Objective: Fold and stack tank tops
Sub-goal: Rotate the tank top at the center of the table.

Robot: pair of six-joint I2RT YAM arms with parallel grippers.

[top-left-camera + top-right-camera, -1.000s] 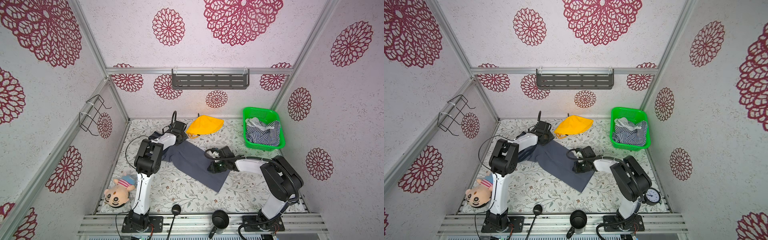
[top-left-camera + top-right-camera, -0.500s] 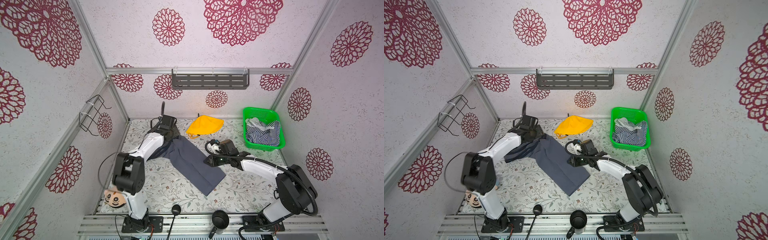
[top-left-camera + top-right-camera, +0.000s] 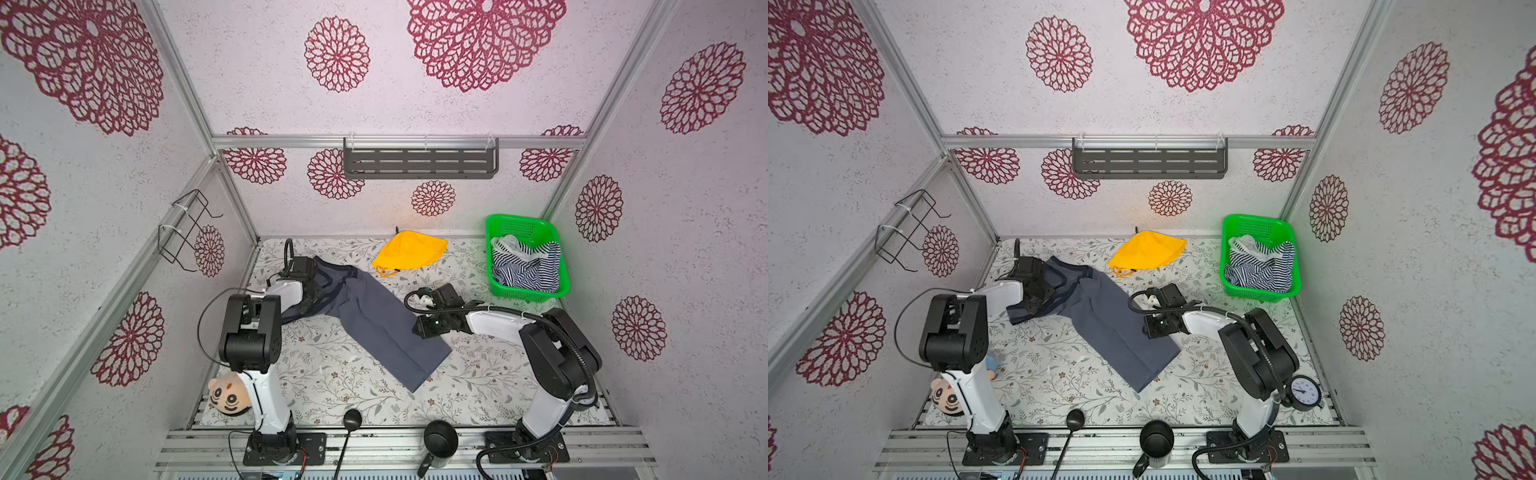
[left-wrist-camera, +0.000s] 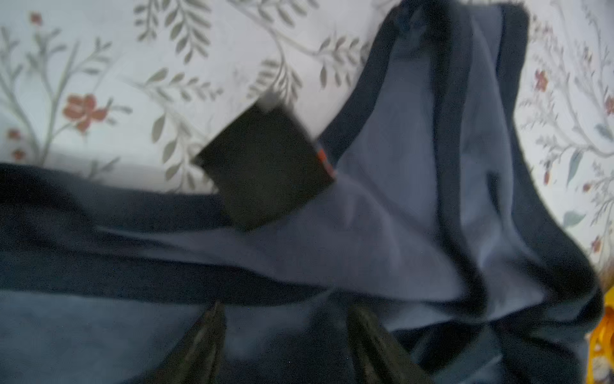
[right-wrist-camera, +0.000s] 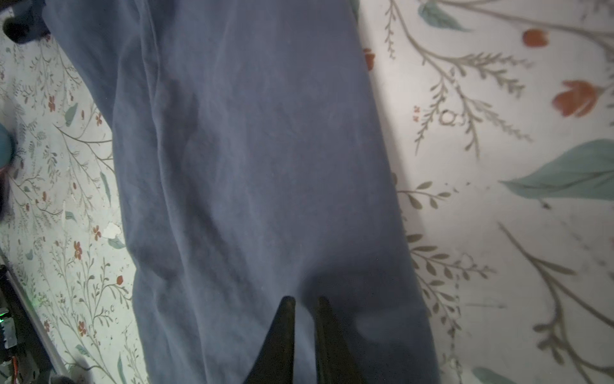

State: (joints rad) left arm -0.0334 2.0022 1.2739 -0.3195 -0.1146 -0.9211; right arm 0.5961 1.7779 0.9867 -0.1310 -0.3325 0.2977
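Down on the flowered tabletop (image 3: 332, 374): the grey-blue tank top (image 3: 374, 328), stretched long and slantwise from the back-left corner towards the front middle, the same in both top views. Strap end with the navy trim bunched up by the left arm, plain hem end flat and nearest the front.

Left pincer (image 4: 292, 319) right down on that bunched strap end, jaws standing wide apart, fingertips (image 4: 206, 332) against the cloth, no fold clamped between. Just beyond, in the left wrist view, a small black label (image 4: 265, 166) with an orange edge, lying at the trimmed neckline. Plenty of blur there, so no finer detail.

Over to the right pincer (image 5: 304, 301): jaws all but closed, only a thin slit between, tips nipping the cloth at the long edge nearest the right arm, about midway along. Cloth fairly smooth ahead of the tips, bare tabletop just beside.

Striped tank top (image 3: 525, 270) well apart from all this, crumpled inside the green basket (image 3: 532, 294) at the back right. Yellow hat (image 3: 409, 251) by the back wall, between the basket and the grey-blue top, near the strap end but not touching.
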